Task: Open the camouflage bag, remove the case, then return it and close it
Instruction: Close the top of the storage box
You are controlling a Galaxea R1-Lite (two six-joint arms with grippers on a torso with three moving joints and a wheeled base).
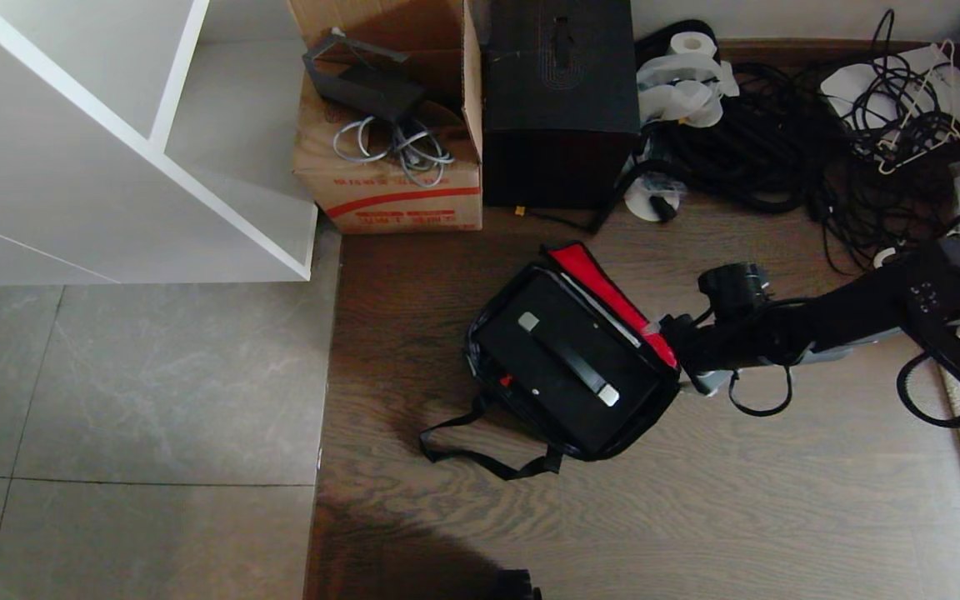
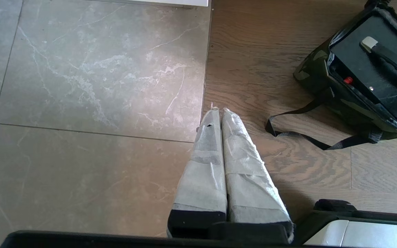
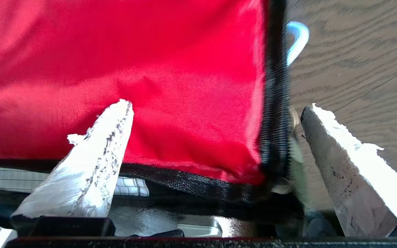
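Your right gripper [image 3: 215, 106] has its two fingers [image 3: 91, 162] spread wide, holding nothing. One finger lies over the red lining, the other stands past the black zipper edge [image 3: 274, 103] over the wooden floor [image 3: 357, 51], so the edge of the raised flap runs between them. You cannot tell whether either finger touches the fabric. Just beyond the outer finger you see one pale blue zipper pull [image 3: 298, 38].

Outward from there, the one camouflage bag [image 1: 567, 354] lies open on the floor, its red-lined flap [image 1: 609, 292] standing up on the side nearest your right gripper. One case [image 1: 567, 358] sits inside the bag, flat, with one black handle [image 1: 567, 358] on two silver end mounts facing up. One black strap trails from the bag on the side away from your fingers.

Farther off, behind the bag, stand one cardboard box [image 1: 392, 179] and one taller black box [image 1: 559, 100], with a tangle of black cables [image 1: 780, 142] beside them.

Your left gripper [image 2: 219, 113] hangs well apart from the bag, its two wrapped fingers [image 2: 203, 165] pressed together and empty, above the seam between grey tile [image 2: 81, 86] and wood.
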